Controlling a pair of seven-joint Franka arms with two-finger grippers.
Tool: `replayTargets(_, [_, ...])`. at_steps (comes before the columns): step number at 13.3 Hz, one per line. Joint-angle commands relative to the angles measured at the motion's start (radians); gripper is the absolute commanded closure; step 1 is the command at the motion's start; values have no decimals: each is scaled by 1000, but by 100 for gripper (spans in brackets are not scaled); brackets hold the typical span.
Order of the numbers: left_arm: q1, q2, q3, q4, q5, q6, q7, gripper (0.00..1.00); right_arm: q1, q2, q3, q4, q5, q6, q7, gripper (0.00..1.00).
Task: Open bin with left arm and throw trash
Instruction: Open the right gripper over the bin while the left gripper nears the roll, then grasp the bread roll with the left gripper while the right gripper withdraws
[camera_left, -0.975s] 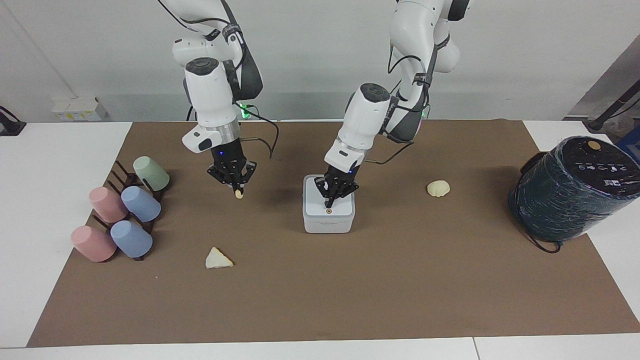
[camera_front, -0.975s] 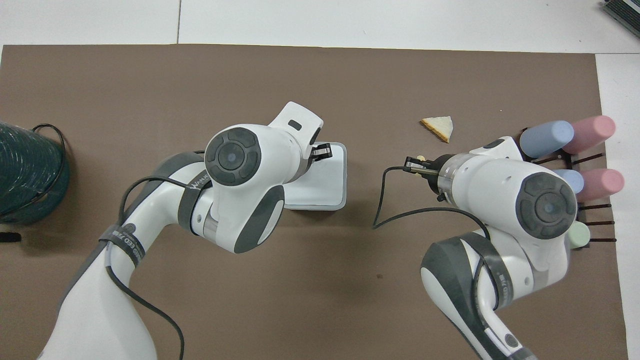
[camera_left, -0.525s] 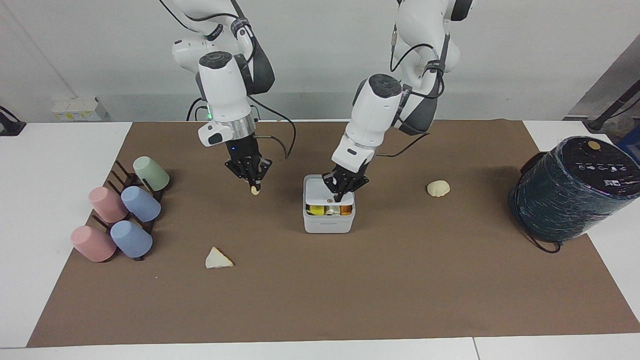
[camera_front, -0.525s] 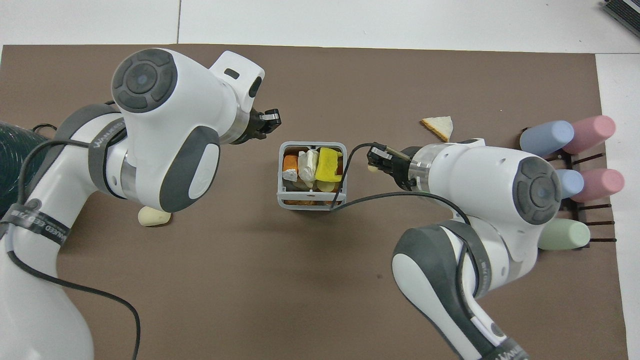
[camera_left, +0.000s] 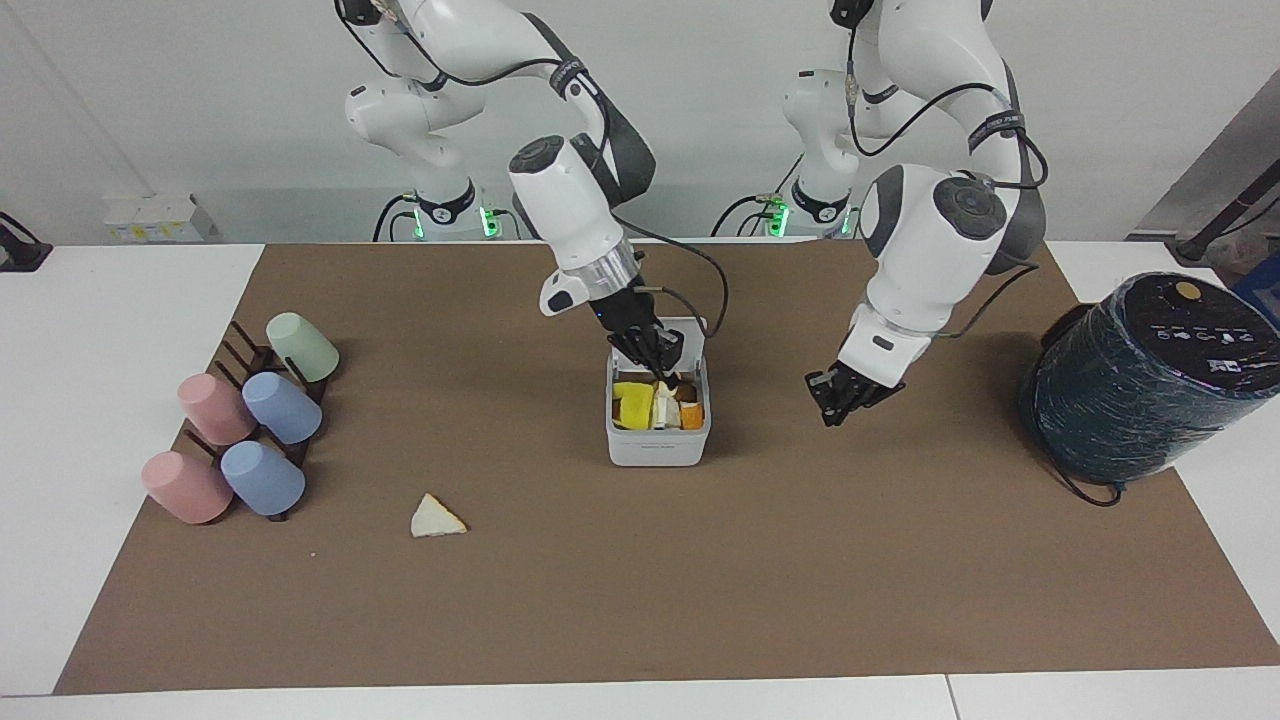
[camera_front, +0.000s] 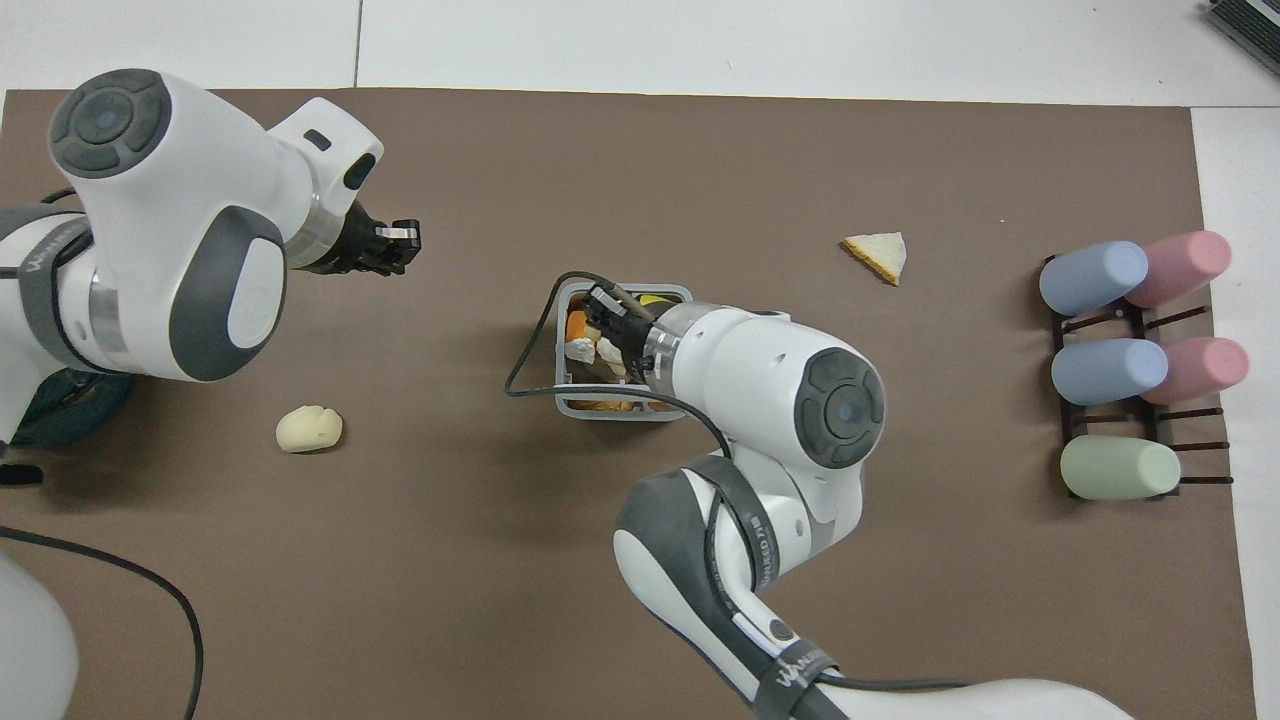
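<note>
Bin (camera_left: 657, 440) at mat centre, lid now up. Left gripper (camera_left: 838, 395) has pulled away toward wrapped cylinder (camera_left: 1140, 375), finger gap unclear. Right gripper (camera_left: 655, 358), pinching small scrap, now over open bin; drop looks imminent. Wedge (camera_left: 436, 518), shell piece (camera_front: 309, 428) remain on mat.

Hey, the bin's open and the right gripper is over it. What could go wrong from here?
1. The bin already looks packed, so a scrap dropped from the right gripper might land on the pile and roll out.
2. The lid stands up unheld beside that gripper. The left gripper hangs over the mat, apart from it, so a nudge could shut it.
3. The right gripper's cable loops across the bin's rim and could snag.
</note>
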Motion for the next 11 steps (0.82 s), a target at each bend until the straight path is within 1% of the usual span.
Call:
replayTargets(1, [60, -81, -7, -130, 19, 28, 90, 31, 5, 25, 0, 23, 27, 20, 15, 18])
replayTargets(2, [80, -94, -7, -170, 52, 52, 120, 20, 5, 27, 0, 24, 27, 20, 15, 0])
replayTargets(3, [100, -119, -7, -229, 66, 89, 139, 13, 5, 25, 0, 23, 27, 15, 15, 0])
replayTargets(4, [126, -145, -7, -304, 68, 145, 178, 9, 5, 25, 0, 23, 27, 12, 15, 0])
replayTargets(6, [170, -188, -9, -424, 66, 230, 243, 9, -4, 25, -2, 27, 27, 3, 13, 0])
replayTargets(7, [175, -199, -7, -455, 66, 245, 252, 9, -6, 22, -2, 27, 26, -6, 13, 0])
replayTargets(10, [175, -216, -9, -501, 66, 258, 253, 10, -6, 13, -2, 31, 18, -57, 13, 0])
replayTargets(11, [175, -222, -9, -521, 66, 261, 251, 15, -6, 10, -3, 32, 15, -74, 12, 0])
